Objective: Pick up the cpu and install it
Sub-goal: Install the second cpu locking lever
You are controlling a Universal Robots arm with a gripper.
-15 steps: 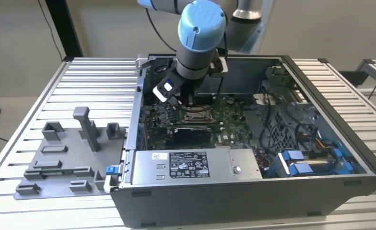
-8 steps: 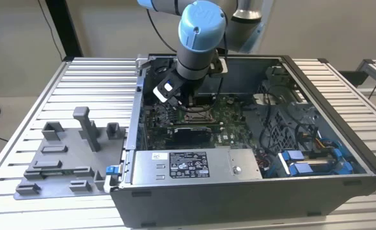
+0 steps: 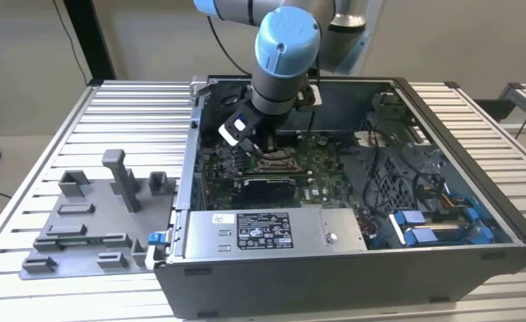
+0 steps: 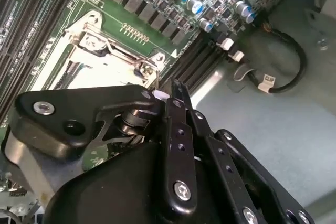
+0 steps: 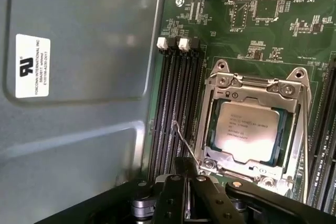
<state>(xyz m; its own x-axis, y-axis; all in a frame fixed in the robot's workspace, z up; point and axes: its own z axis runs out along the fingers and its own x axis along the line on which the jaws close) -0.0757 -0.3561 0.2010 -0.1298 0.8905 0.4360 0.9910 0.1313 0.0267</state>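
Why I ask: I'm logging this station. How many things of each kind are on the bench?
Computer case: 1
Grey tray: 1
cpu, in the socket: 1
Socket: 1
Robot arm: 1
Total: 5

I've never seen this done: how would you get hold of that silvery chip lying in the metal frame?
Probably from straight above, by two opposite edges. The cpu lies flat, face up, with the socket frame closely ringing it, so no sideways approach looks free, and little of its edge shows.
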